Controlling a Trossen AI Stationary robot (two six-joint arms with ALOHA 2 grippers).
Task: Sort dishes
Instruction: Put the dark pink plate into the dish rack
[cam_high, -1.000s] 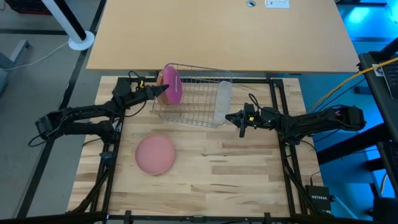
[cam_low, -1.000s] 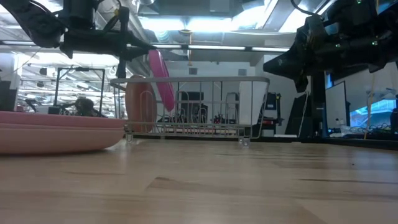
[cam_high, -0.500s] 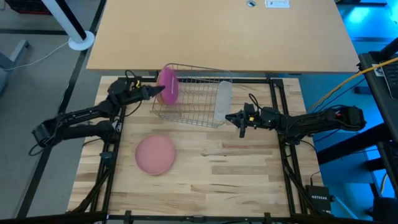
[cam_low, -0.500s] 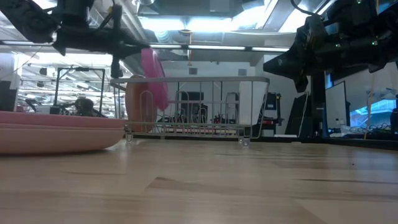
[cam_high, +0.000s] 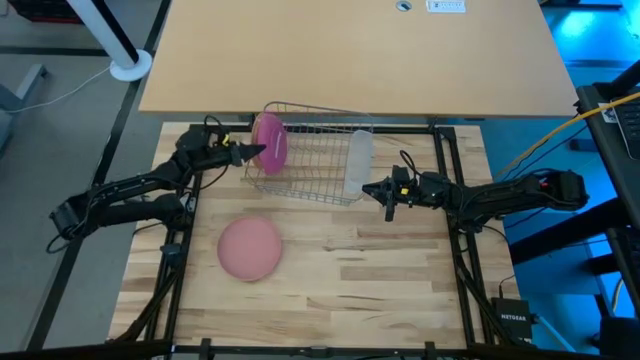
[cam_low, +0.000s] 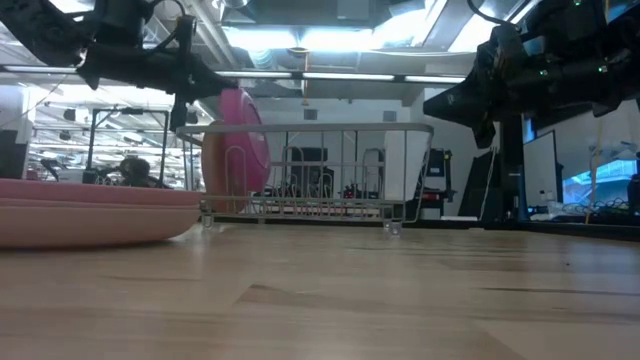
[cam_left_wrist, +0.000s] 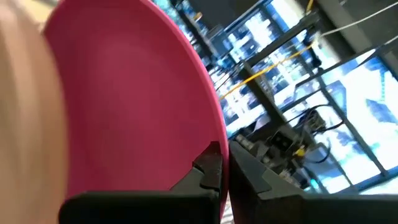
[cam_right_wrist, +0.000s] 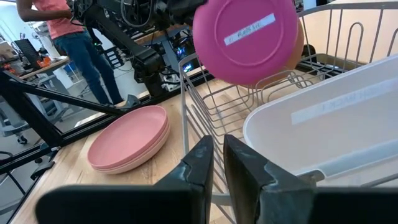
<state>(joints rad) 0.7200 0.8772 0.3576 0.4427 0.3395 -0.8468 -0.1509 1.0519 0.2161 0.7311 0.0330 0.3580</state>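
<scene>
Magenta plate (cam_high: 269, 139) lowered into rack (cam_high: 318, 160), tan plate (cam_right_wrist: 297, 46) half-hidden

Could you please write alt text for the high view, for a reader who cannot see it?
The left gripper holds a bright magenta round plastic plate on edge at the left end of a wire rack. A pale pink plate lies flat on the wooden table; the slightly open right gripper waits beside the rack.
</scene>
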